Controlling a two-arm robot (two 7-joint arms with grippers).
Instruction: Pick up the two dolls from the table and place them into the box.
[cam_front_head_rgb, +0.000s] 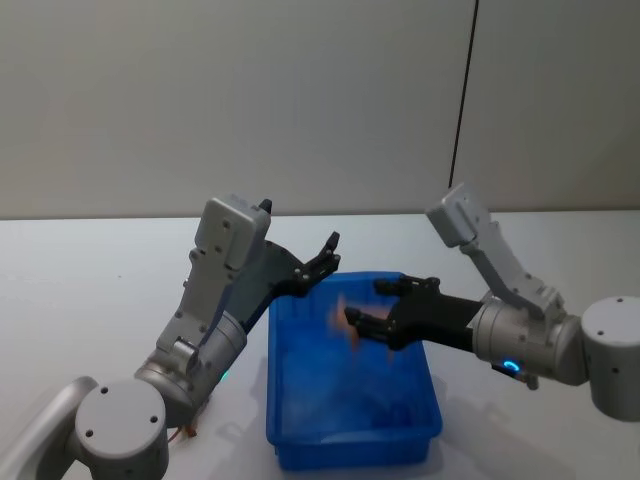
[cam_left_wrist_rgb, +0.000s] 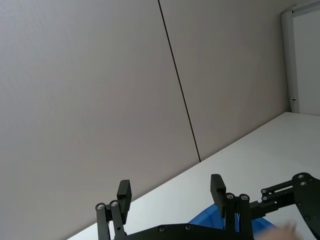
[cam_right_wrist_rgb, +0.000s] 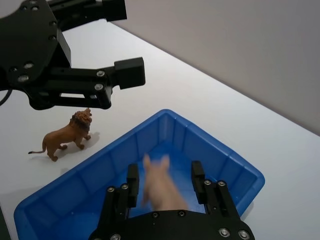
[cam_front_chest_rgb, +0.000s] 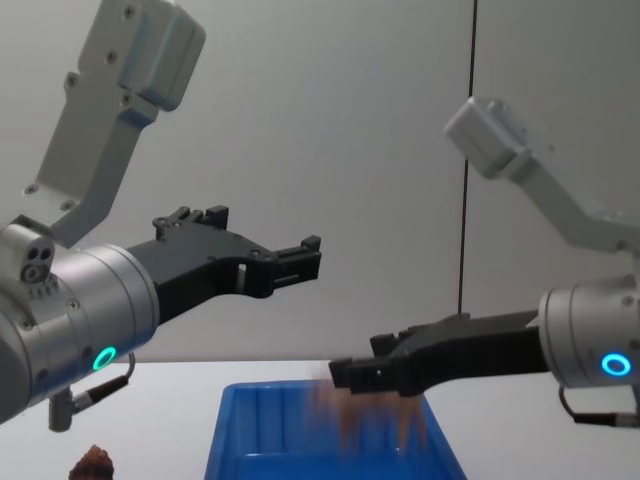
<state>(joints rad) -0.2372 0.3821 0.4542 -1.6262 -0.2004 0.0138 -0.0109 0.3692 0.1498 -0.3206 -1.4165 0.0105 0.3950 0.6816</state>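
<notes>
Looking down in the head view, you see the right gripper (cam_front_head_rgb: 378, 303) spread wide over the blue box (cam_front_head_rgb: 350, 452). The pink doll (cam_front_head_rgb: 345, 322) is a smear at its 9 o'clock and touches neither finger.

Left wrist view: the left gripper (cam_left_wrist_rgb: 170, 190) gapes, empty.

Right wrist view: the brown doll (cam_right_wrist_rgb: 65, 136) stands on the table (cam_right_wrist_rgb: 280, 150), outside the box.

Chest view: it sits at the box's 9 o'clock.

Risks: the loose doll may bounce off the rim. Your left arm, if lowered, may topple the brown one.
</notes>
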